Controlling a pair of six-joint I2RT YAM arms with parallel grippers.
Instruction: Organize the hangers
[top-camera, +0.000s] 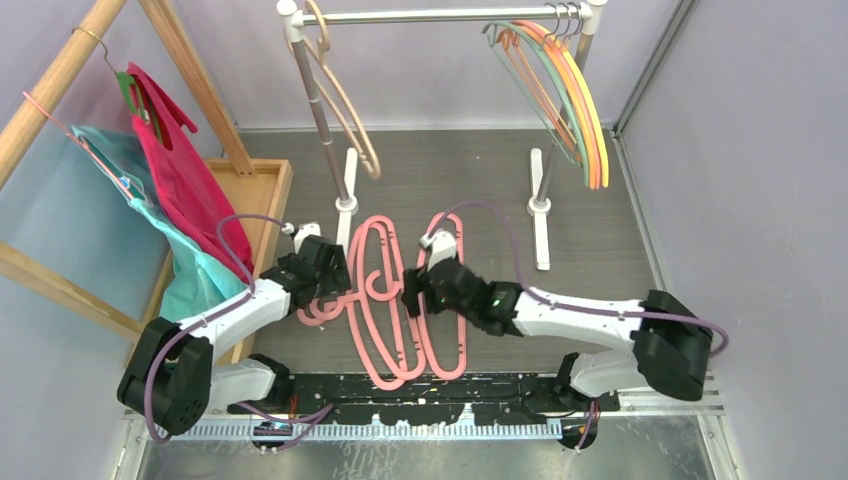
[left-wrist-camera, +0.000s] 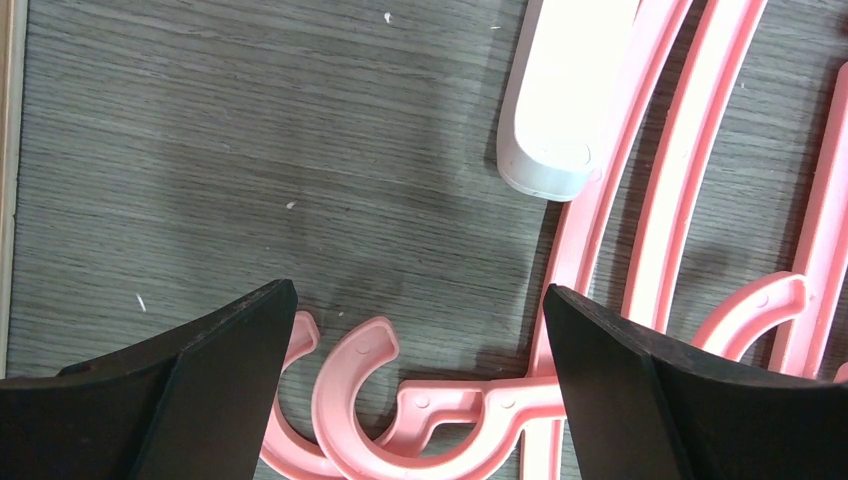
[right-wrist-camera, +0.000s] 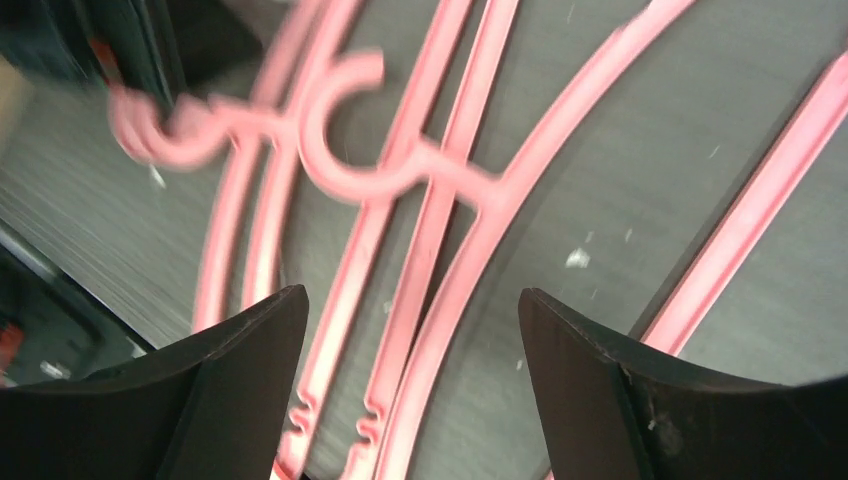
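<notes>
Several thick pink plastic hangers (top-camera: 385, 300) lie overlapping on the grey floor between my arms. My left gripper (top-camera: 322, 272) is open just above their hooks (left-wrist-camera: 345, 385), with nothing between the fingers. My right gripper (top-camera: 415, 290) is open above the hanger bars (right-wrist-camera: 430, 250), empty. A beige hanger (top-camera: 345, 105) hangs at the left end of the metal rail (top-camera: 440, 15). Thin orange, yellow and grey-green hangers (top-camera: 570, 95) hang at its right end.
The rack's white feet (top-camera: 346, 180) (top-camera: 540, 205) stand behind the pile; one foot shows in the left wrist view (left-wrist-camera: 565, 90). A wooden frame (top-camera: 60, 80) at left carries hangers draped with red cloth (top-camera: 180, 170) and teal cloth (top-camera: 150, 215). A wooden tray (top-camera: 255, 190) lies beneath.
</notes>
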